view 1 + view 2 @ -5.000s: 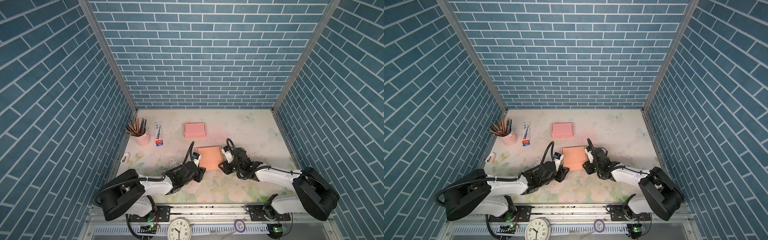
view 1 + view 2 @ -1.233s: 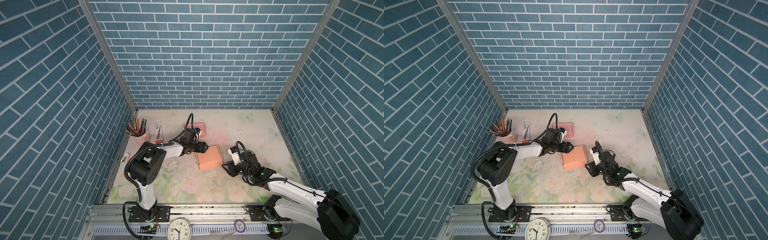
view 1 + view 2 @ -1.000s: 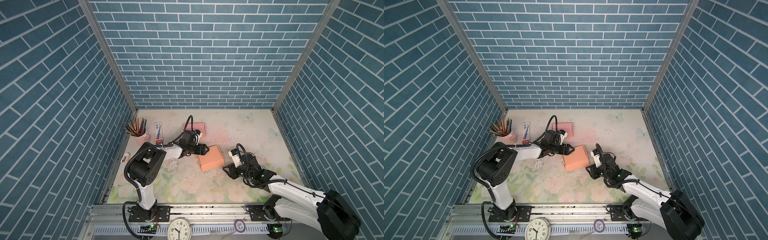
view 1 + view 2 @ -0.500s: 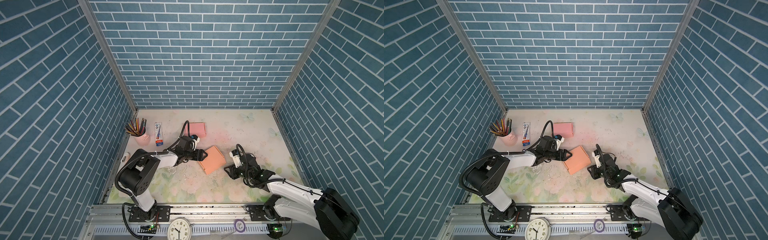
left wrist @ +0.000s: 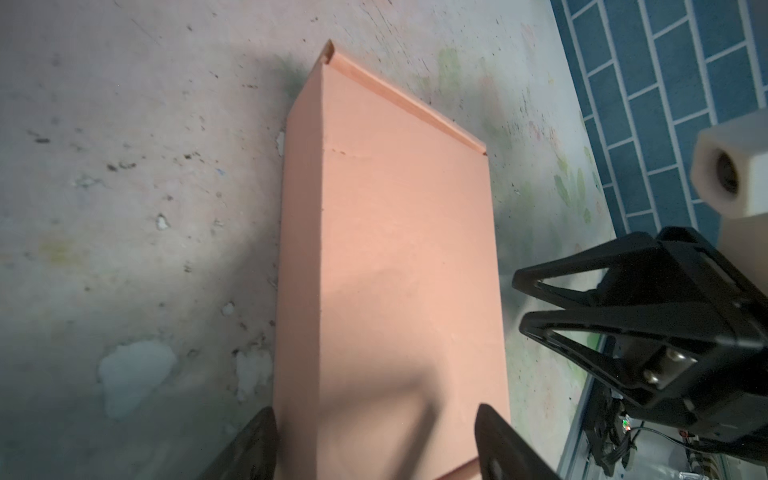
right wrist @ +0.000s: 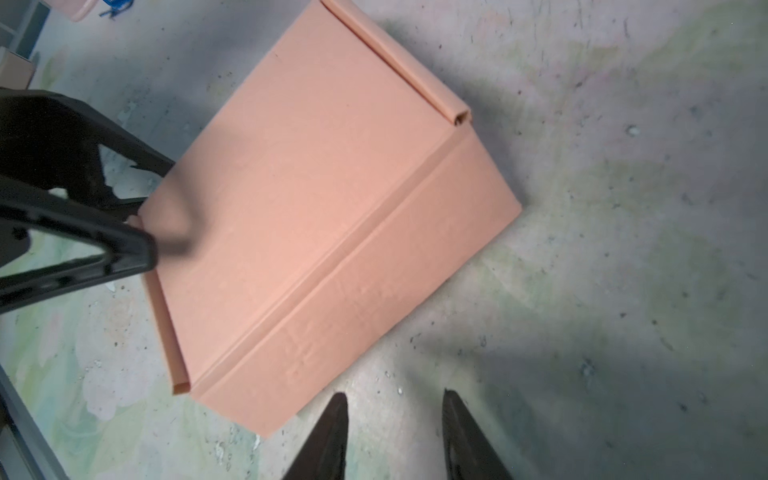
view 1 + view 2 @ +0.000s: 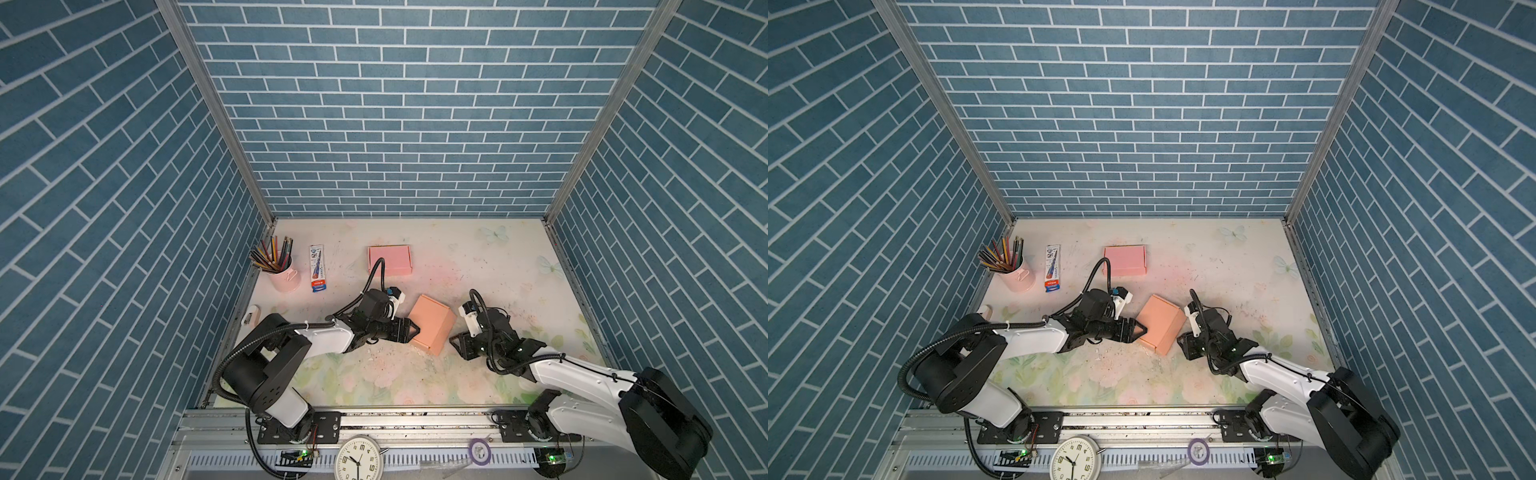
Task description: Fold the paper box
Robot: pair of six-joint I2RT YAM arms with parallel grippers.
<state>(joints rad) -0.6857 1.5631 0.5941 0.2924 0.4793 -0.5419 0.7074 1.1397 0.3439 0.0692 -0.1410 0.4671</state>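
Observation:
The paper box (image 7: 432,328) (image 7: 1160,324) is salmon-orange and lies closed on the floral mat, turned at an angle, with a rolled flap edge at each end. My left gripper (image 7: 415,330) (image 7: 1143,330) is open at the box's left corner. In the left wrist view its gripper (image 5: 374,409) has one fingertip beside the box's side wall and the other over the top face (image 5: 399,249). My right gripper (image 7: 453,338) (image 6: 394,392) is open over bare mat, just clear of the box's (image 6: 332,199) near right edge, with nothing between its fingers.
A second, pink box (image 7: 389,259) lies behind. A pink cup of pencils (image 7: 282,272) and a blue-white packet (image 7: 318,274) stand at the back left. A small object (image 7: 250,320) sits at the mat's left edge. White scraps litter the mat by the box. Brick walls close in three sides.
The left gripper came toward the front along the box's left side. The box turned and slid slightly forward and right with it. The right gripper stayed about where it was.

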